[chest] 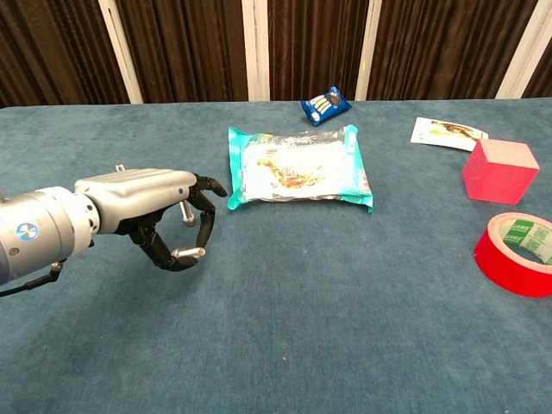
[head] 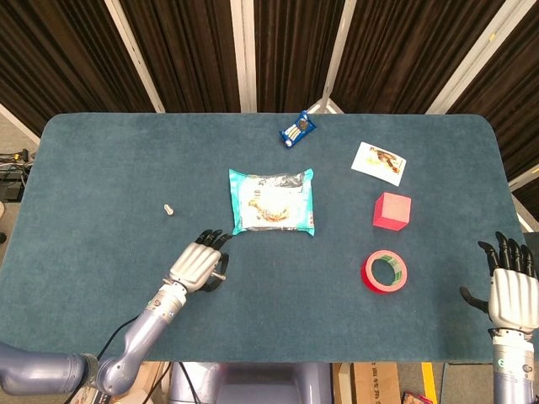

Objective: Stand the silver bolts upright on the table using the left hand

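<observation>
Tabletop (head: 101,168) is covered in teal cloth and carries all items. Left hand (head: 195,268) sits at roughly 7 o'clock from the tabletop centre, palm down, just off the lower left corner of the snack packet (head: 272,200). In the chest view the left hand (chest: 147,200) has its fingers (chest: 205,233) curled downward, and a silver bolt (chest: 187,253) is pinched between the thumb and a finger, lying near horizontal just above the cloth. A second silver metal piece (chest: 185,210) shows upright between the fingers; whether it is a bolt or part of the hand cannot be told. Another silver bolt (head: 168,208) lies on the cloth at 11 o'clock from the left hand, well apart from it.

Right hand (head: 509,286) is at the tabletop edge at about 4 o'clock, fingers spread and holding nothing; it shows in the head view only.

Other items: a red tape roll (head: 384,271) lying flat at 4 o'clock, a red cube (head: 392,210) just beyond it at 3 o'clock, a printed card (head: 378,162) at 2 o'clock, and a small blue wrapper (head: 297,129) at 12 o'clock near the far edge.
</observation>
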You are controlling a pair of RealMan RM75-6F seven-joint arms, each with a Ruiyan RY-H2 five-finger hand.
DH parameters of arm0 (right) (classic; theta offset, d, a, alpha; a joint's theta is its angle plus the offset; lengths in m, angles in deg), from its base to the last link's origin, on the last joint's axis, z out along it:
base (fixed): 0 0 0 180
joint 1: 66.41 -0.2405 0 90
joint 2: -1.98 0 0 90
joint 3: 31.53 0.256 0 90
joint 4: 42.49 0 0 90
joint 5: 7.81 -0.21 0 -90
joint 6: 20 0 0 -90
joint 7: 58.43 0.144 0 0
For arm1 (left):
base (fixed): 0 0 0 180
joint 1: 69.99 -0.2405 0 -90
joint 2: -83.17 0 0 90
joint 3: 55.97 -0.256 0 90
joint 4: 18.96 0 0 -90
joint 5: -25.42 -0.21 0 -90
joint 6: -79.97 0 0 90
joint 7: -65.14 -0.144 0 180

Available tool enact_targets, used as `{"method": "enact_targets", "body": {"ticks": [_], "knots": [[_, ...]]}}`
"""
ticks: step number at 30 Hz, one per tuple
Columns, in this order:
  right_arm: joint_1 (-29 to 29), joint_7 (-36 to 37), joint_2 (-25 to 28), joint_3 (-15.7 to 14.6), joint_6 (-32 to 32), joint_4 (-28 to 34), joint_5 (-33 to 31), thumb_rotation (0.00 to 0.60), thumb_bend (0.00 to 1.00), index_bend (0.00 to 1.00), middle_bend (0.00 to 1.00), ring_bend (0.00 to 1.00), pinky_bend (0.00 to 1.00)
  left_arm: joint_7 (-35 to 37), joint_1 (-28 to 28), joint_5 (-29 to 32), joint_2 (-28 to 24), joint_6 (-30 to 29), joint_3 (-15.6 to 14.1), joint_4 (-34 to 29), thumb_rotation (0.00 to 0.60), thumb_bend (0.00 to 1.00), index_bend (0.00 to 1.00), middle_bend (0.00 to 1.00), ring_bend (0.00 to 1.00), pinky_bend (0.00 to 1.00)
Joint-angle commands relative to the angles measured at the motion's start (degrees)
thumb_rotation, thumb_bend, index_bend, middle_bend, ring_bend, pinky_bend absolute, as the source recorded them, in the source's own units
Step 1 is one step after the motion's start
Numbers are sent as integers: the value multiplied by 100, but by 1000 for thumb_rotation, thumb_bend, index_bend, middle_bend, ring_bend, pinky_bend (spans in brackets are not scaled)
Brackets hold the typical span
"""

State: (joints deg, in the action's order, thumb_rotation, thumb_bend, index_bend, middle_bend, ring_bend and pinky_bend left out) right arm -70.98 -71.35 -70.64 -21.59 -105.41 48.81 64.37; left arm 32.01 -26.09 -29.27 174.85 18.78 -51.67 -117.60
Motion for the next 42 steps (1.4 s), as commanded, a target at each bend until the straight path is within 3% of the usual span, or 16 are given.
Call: {"method": "enact_targets", "body": {"ticks": [1,11,21,29,34,42], "knots": [[0,-4,-6,2,-8,-2,1,600,154,230,65,20,0,117,-25,-109,-19,-35,48,-40,600,499,593,71,0,0],[6,4,-6,-1,-25,2,20,600,153,230,65,20,0,1325,-460,-955,-467,-382,74,-371,600,499,599,71,0,0],[6,-50,-51,-6,-56,-4,32,600,154,234,65,20,0,4224,-1017,-1768,-1195,-137,-53,-29,600,498,602,67,0,0],[-13,-87,-101,-4,-33,-50,14,600,153,237,65,20,0,5844,-1146,-2095,-1336,325,-189,589,600,498,603,66,0,0],[-13,-73,-113,11,-35,-69,-6,600,153,244,65,20,0,6474,-1215,-2315,-1226,435,-275,1047,600,499,604,63,0,0],[-9,-54,-126,21,-50,-79,-5,600,154,245,65,20,0,6767,-1267,-2554,-1039,467,-362,1468,600,499,606,63,0,0]]}}
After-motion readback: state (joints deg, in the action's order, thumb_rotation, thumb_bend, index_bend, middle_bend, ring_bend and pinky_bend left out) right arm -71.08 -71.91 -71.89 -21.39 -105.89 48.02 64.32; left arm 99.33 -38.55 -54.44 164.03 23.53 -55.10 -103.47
